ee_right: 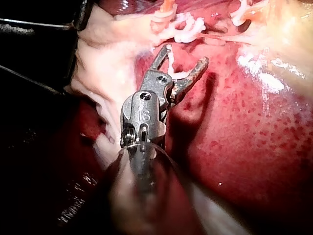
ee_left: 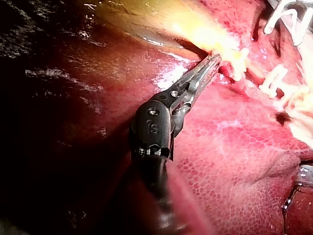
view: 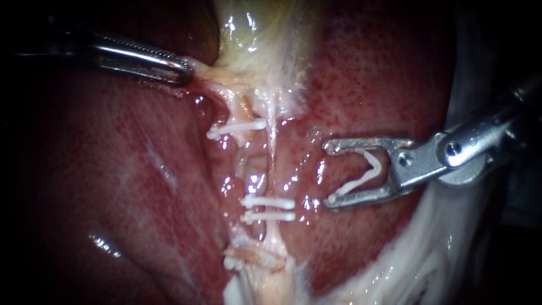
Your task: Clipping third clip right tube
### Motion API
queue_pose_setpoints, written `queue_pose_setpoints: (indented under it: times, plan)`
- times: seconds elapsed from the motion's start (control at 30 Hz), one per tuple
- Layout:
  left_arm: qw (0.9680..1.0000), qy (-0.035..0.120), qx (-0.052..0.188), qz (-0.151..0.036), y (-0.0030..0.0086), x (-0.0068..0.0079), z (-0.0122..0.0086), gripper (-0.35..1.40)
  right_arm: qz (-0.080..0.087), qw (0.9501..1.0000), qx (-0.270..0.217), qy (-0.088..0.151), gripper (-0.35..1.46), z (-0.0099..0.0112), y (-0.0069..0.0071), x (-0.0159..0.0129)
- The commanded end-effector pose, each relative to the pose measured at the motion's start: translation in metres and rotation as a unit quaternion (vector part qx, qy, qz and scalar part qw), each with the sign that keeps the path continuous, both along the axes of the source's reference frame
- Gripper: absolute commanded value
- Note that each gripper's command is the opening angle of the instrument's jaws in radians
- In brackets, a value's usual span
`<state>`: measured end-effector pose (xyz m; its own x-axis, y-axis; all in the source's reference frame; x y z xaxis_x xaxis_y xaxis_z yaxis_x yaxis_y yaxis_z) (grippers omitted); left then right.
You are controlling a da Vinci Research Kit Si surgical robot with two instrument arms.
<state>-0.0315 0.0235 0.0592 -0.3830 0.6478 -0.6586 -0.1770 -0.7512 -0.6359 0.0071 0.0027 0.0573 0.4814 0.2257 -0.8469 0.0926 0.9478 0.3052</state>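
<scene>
- The endoscope view looks closely at the dark red liver [view: 113, 169]. A strip of pale tissue [view: 254, 51] runs down the middle of it.
- The left instrument [view: 183, 66] comes in from the upper left. Its jaws are clamped on the edge of the pale tissue, and the left wrist view [ee_left: 215, 58] shows the same closed grip.
- The right tube [view: 273, 148] is a thin, pale, glistening strand that runs downward from the pale tissue, near the centre of the view.
- Two white clips [view: 268, 209] lie across this strand low down, one just below the other.
- Another white clip, the upper clip [view: 237, 129], crosses the tissue just to the left of the strand, higher up.
- The right instrument [view: 328, 174] comes in from the right. Its jaws stand wide apart and carry an open, V-shaped white clip, the loaded clip [view: 364, 172], between them.
- These jaws sit over the liver beside the right tube, level with the stretch between the upper clip and the two lower ones. They are clear of the tube and not around it.
- In the right wrist view, the right instrument [ee_right: 186, 54] points toward the clipped strands, which lie just ahead of it.
</scene>
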Motion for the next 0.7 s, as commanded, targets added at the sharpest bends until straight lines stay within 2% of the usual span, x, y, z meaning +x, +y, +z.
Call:
queue_pose_setpoints:
  times: [0.03, 0.17, 0.27, 0.33, 0.47, 0.6, 0.7]
  plan:
    - [1.0000, -0.001, 0.001, 0.000, 0.0002, 0.0003, -0.0005, -0.35, 0.000, 1.0000, 0.000, 0.000, 0.50, 0.0000, 0.0000, 0.0000]
    - [1.0000, 0.001, 0.008, -0.005, 0.0015, 0.0019, -0.0034, -0.35, -0.001, 1.0000, 0.001, 0.001, 0.50, -0.0002, -0.0001, 0.0000]
    - [0.9999, -0.001, 0.001, -0.012, 0.0021, 0.0029, -0.0056, -0.35, -0.004, 1.0000, 0.003, 0.001, 0.50, -0.0003, 0.0000, 0.0001]
    - [0.9999, -0.004, -0.004, -0.013, 0.0022, 0.0032, -0.0064, -0.35, -0.004, 1.0000, 0.004, 0.005, 0.50, -0.0004, 0.0002, 0.0003]
    - [0.9999, -0.003, -0.005, -0.014, 0.0020, 0.0032, -0.0065, -0.35, -0.011, 0.9998, 0.010, 0.015, 0.50, -0.0005, 0.0007, 0.0013]
    - [0.9999, -0.002, -0.005, -0.014, 0.0018, 0.0031, -0.0063, -0.35, -0.005, 0.9988, 0.044, 0.020, 0.50, -0.0002, 0.0009, 0.0031]
    - [0.9999, -0.002, -0.006, -0.014, 0.0018, 0.0030, -0.0063, -0.35, 0.008, 0.9972, 0.069, 0.027, 0.50, 0.0003, 0.0011, 0.0046]
